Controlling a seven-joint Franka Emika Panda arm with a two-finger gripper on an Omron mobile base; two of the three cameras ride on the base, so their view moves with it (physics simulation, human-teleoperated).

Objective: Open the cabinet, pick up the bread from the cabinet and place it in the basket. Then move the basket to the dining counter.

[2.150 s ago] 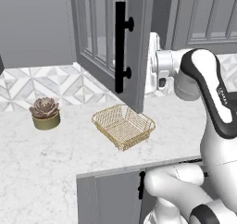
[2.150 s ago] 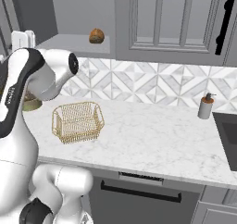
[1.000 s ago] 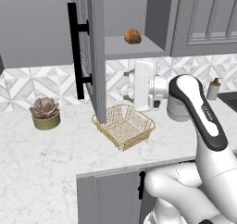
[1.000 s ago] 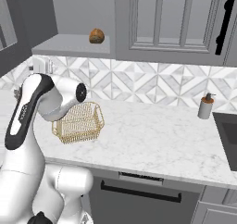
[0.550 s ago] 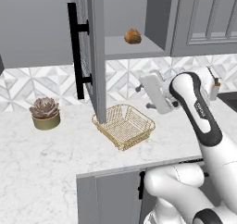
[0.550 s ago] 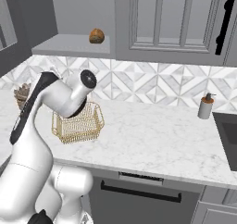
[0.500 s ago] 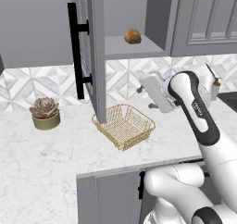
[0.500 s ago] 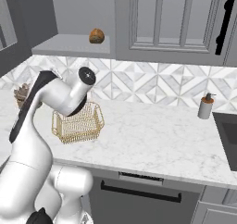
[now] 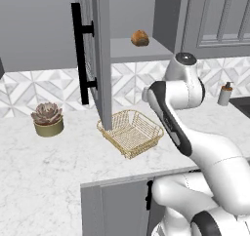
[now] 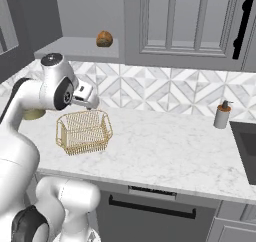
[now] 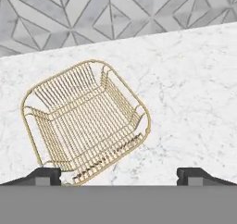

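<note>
Arm folded: rises from the base, elbow bent sharply, upper link angled up to a joint at roughly cabinet-shelf height, wrist turned down and forward. Gripper (image 10: 91, 102) sits at the end of the wrist, pointing down at the worktop. In the hand view the gripper (image 11: 124, 176) has its two dark fingertips (image 11: 44, 176) spread wide apart at the lower edge, jaws parted, nothing between them.

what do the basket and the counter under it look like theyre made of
Basket: looks like thin gold-coloured metal wire, an open mesh you can see the surface through. Counter: looks like polished white marble or an imitation, judging by the faint grey veining.
</note>
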